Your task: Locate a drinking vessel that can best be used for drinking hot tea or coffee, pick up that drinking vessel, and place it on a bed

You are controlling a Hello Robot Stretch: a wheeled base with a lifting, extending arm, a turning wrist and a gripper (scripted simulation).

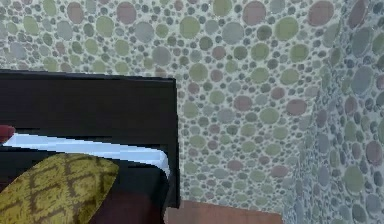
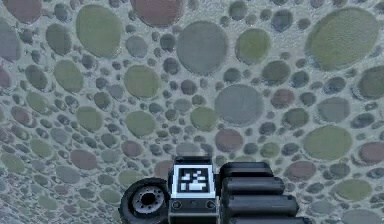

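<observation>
Bed (image 1: 146,196): dark frame, tall dark headboard (image 1: 90,105), white sheet (image 1: 100,152), mustard patterned pillow (image 1: 60,190). It stands at the forward view's lower left against a spotted wall (image 1: 250,90).
Fingers (image 2: 148,203): dark assembly low in the arm side view, just right of a white marker square (image 2: 192,181), with spotted wallpaper (image 2: 200,80) behind them. Cannot tell whether they hold anything.

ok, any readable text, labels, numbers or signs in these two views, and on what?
No readable text.
Marker on the arm: black marks on a white square, a code pattern, no letters or digits.
Wall: coloured dots, no print.
Bed: plain dark headboard, no label.
Pillow: yellow lattice pattern, no words.
</observation>
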